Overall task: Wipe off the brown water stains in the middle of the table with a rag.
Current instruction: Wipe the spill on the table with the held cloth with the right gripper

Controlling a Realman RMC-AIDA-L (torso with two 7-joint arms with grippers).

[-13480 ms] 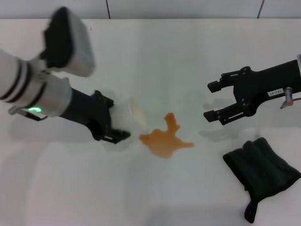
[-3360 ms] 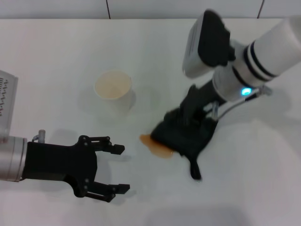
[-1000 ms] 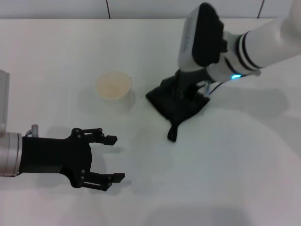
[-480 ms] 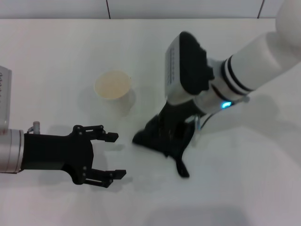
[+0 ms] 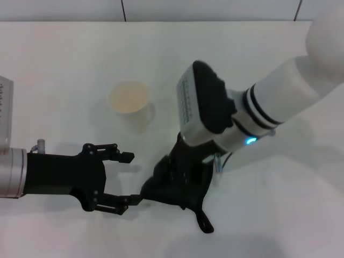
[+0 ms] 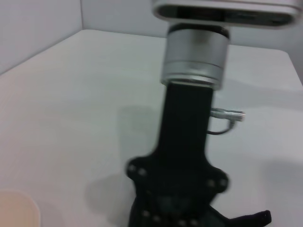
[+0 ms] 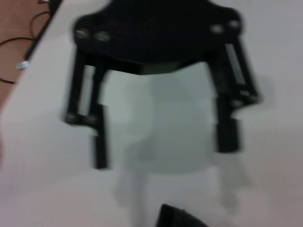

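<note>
My right gripper [image 5: 181, 174] is shut on the dark rag [image 5: 177, 191] and presses it flat on the white table [image 5: 285, 215], front of middle. The rag's narrow tail [image 5: 203, 222] trails toward the front edge. No brown water stain shows anywhere; the table under the rag is hidden. My left gripper [image 5: 130, 178] is open and empty just left of the rag, its nearer fingertip well above the table. The left wrist view shows the right gripper [image 6: 176, 205] on the rag [image 6: 208, 220]. The right wrist view shows the open left gripper [image 7: 161, 137] and a rag edge [image 7: 182, 220].
A translucent white cup [image 5: 129, 100] with a pale beige inside stands upright behind the left gripper, apart from the rag; its rim shows in the left wrist view [image 6: 14, 210]. The right forearm [image 5: 279, 102] crosses the right half of the table.
My right gripper has dragged the rag from beside the cup forward and left, toward the left gripper. The left arm has moved aside and up a little, its gripper opening wider.
</note>
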